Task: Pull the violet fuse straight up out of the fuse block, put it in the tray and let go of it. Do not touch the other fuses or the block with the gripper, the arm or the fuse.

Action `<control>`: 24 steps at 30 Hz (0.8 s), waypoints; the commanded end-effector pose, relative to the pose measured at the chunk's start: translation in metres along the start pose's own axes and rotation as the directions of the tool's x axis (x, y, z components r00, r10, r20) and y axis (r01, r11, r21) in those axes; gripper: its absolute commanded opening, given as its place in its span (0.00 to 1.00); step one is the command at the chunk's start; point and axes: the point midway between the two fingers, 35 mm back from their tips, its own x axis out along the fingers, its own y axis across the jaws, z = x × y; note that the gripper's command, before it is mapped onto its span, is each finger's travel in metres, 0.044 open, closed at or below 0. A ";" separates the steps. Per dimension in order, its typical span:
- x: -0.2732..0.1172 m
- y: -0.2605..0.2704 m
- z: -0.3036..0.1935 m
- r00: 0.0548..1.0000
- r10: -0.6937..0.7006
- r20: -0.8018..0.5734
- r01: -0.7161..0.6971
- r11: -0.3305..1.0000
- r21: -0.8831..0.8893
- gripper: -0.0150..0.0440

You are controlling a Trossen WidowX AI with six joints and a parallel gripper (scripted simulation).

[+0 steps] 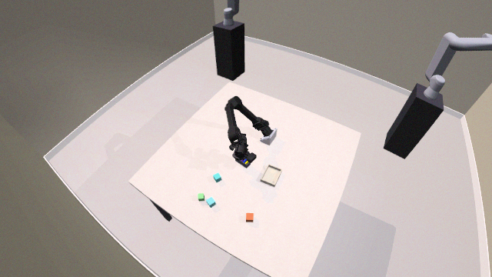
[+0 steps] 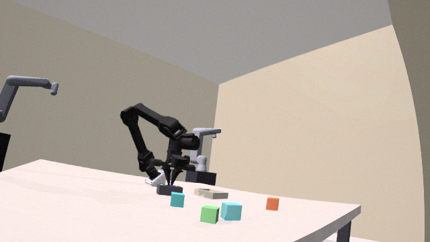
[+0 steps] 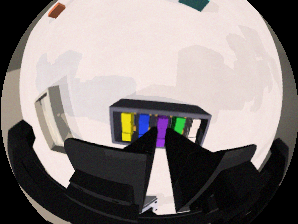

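The violet fuse (image 3: 162, 121) stands in the middle slot of the dark fuse block (image 3: 160, 104) (image 2: 167, 191), between the blue fuse (image 3: 144, 123) and the green fuse (image 3: 180, 124). A yellow fuse (image 3: 127, 125) and a white fuse (image 3: 195, 127) stand at the block's two ends. My gripper (image 3: 160, 131) (image 2: 170, 184) is low over the block and shut on the violet fuse, one fingertip on each side. The fingertips hide parts near the blue and green fuses; contact with these cannot be told. The beige tray (image 1: 270, 176) (image 2: 216, 195) (image 3: 61, 112) is beside the block.
Teal cubes (image 1: 217, 177) (image 1: 211, 201) (image 2: 177, 199) (image 2: 231, 212), a green cube (image 1: 201, 197) (image 2: 209, 214) and an orange cube (image 1: 250, 217) (image 2: 272, 204) (image 3: 57, 10) lie on the table. A light grey mount (image 1: 268, 138) sits at the arm's base, behind the block.
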 end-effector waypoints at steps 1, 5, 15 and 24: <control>-0.003 0.000 0.001 1.000 0.003 0.001 -0.003 1.000 0.005 0.25; -0.005 0.000 0.001 1.000 0.003 0.001 -0.003 1.000 0.005 0.25; -0.009 0.001 0.001 1.000 0.003 0.001 -0.003 1.000 0.004 0.25; -0.014 0.001 0.001 1.000 0.003 0.001 -0.003 1.000 0.003 0.25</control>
